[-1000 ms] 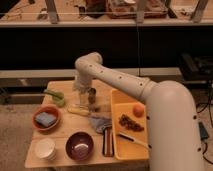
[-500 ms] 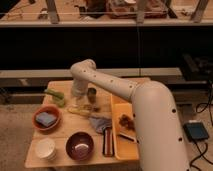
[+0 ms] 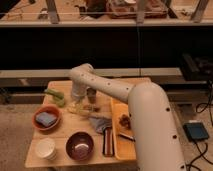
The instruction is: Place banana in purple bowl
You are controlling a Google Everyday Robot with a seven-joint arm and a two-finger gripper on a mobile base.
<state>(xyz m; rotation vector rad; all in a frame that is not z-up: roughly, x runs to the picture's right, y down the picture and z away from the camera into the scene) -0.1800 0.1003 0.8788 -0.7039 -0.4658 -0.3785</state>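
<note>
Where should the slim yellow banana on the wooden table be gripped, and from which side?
Probably around its middle, from straight above. The slim yellow banana lies flat on the wooden table, long axis running left to right in view, so closing across its narrow width suits it. The gripper sits right over its left part.

— Where is the gripper [image 3: 76, 103]?
— Low over the table's middle, right by the banana [image 3: 83, 109].
— Is the way to the purple bowl [image 3: 80, 146] free?
— Yes, bare wood towards six o'clock. An orange bowl [image 3: 37, 122] flanks it at eight, a grey cloth [image 3: 101, 123] at four, a green vegetable [image 3: 54, 96] at ten and a small cup [image 3: 91, 94] at two.
</note>
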